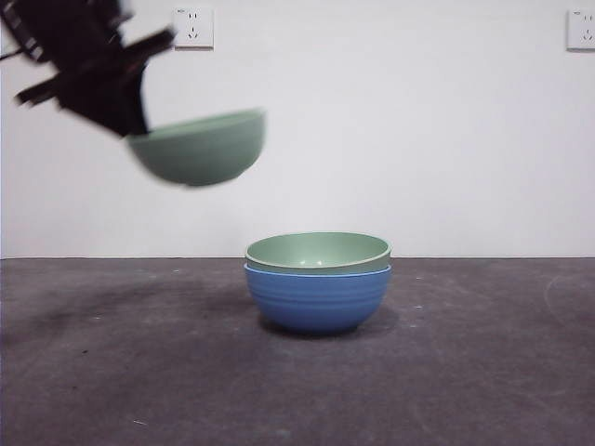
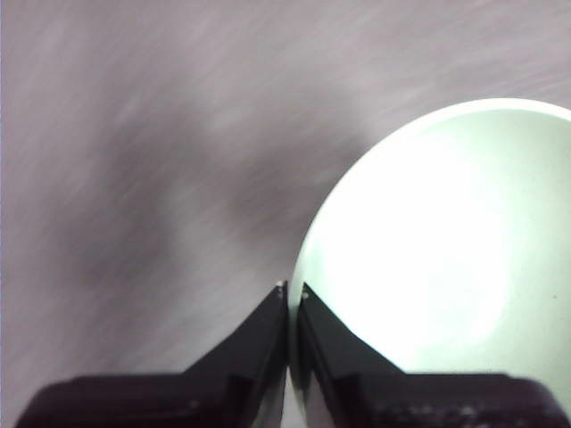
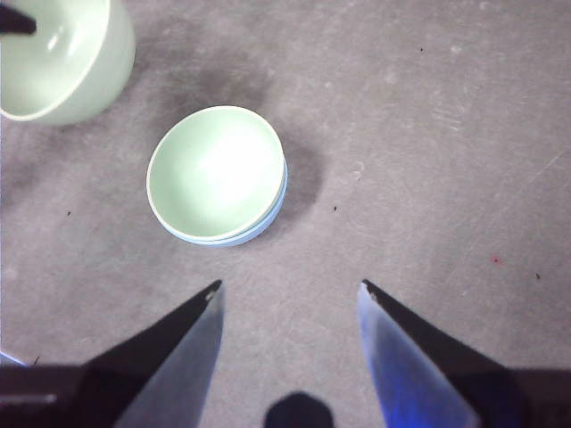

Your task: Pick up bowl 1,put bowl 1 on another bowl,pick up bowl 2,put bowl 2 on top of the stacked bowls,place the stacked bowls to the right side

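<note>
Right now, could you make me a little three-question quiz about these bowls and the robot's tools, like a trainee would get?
1. True or false: the carried green bowl rests on the table.
2. Which tool grips that bowl by its rim? A) left tool B) right tool
3. Fill in: the other green bowl sits nested inside the ____ bowl.

Key
1. False: it hangs in the air, up and to one side of the stack.
2. A; the right tool hangs open off to the side of the stack, holding nothing.
3. blue
</note>
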{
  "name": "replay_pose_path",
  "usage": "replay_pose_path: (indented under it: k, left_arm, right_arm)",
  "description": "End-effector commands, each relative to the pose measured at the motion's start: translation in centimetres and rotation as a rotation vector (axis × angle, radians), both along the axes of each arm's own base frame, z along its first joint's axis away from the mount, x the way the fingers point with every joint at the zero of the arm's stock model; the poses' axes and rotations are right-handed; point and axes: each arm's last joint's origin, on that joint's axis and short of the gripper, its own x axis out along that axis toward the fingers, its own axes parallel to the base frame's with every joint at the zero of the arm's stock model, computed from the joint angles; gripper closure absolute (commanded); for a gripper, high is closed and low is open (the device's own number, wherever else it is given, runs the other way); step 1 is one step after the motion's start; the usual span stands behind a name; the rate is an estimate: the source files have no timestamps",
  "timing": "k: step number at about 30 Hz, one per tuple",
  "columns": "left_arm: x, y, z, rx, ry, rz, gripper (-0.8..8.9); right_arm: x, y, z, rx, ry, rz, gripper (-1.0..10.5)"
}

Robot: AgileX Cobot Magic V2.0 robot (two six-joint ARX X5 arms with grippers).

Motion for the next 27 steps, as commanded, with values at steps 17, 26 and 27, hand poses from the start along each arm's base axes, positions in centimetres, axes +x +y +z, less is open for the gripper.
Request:
replay_pose_path:
  k: [17, 26, 27]
  left_arm:
    - [2.6, -12.5, -4.1, 0.141, 0.075, -0.215, 8.21]
    - [3.2, -12.8, -6.8, 0.223, 0.151, -0.197, 8.22]
    - [3.3, -12.8, -6.9, 0.224, 0.153, -0.197, 8.22]
  right_arm:
    - [-0.1, -0.1, -0.4, -0.020, 0.036, -0.003, 6.9]
    - [-0.1, -0.1, -0.4, -0.020, 0.035, -0.003, 6.9]
    - [-0.1, -0.1, -0.4, -0.019, 0.035, -0.003, 6.9]
